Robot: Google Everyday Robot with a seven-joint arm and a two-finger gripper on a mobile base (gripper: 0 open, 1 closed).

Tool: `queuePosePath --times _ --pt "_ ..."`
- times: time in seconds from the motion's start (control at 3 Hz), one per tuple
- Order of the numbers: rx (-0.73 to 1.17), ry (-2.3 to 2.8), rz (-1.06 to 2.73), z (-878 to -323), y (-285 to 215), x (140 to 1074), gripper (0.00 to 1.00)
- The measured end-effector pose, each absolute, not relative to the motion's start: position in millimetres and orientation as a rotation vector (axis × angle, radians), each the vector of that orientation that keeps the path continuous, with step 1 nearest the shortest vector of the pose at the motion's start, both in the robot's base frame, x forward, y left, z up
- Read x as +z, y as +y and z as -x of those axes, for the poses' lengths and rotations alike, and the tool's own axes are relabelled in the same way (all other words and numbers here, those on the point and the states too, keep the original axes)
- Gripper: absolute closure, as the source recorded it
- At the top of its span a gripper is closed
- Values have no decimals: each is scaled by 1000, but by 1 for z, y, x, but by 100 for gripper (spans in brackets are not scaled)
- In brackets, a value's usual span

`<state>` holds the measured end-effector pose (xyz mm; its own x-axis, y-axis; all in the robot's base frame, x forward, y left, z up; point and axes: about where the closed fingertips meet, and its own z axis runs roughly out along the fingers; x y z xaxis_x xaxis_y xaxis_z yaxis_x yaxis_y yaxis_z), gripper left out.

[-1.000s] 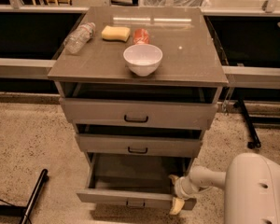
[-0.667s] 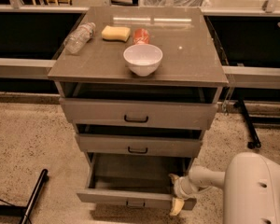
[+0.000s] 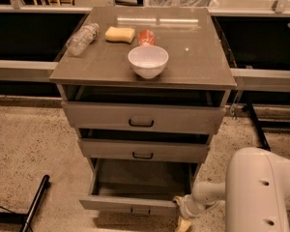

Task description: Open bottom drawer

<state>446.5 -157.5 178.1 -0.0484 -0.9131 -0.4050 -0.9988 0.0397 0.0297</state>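
Observation:
The grey-brown cabinet (image 3: 217, 81) has three drawers. The bottom drawer (image 3: 111, 203) is pulled out, showing its plain grey inside (image 3: 140, 180); its small black bar handle (image 3: 140, 210) sits near the frame's lower edge. My gripper (image 3: 182, 221) is at the drawer's front right corner, low in the frame, with a yellowish fingertip (image 3: 183, 224) showing. My white arm (image 3: 210, 195) reaches in from the lower right.
On the cabinet top stand a white bowl (image 3: 148, 60), a clear plastic bottle (image 3: 82, 38), a yellow sponge (image 3: 120, 34) and a red can (image 3: 146, 36). The top drawer (image 3: 141, 118) and middle drawer (image 3: 142, 150) are slightly out. A black bar (image 3: 35, 203) lies on the speckled floor at left.

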Motion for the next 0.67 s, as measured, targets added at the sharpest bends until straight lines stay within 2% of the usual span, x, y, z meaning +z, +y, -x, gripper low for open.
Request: queuePosePath --times 0.33,0.67 --pt "488 2021 1968 -428 -158 185 41" --pt "523 1988 1979 -421 -157 190 53"
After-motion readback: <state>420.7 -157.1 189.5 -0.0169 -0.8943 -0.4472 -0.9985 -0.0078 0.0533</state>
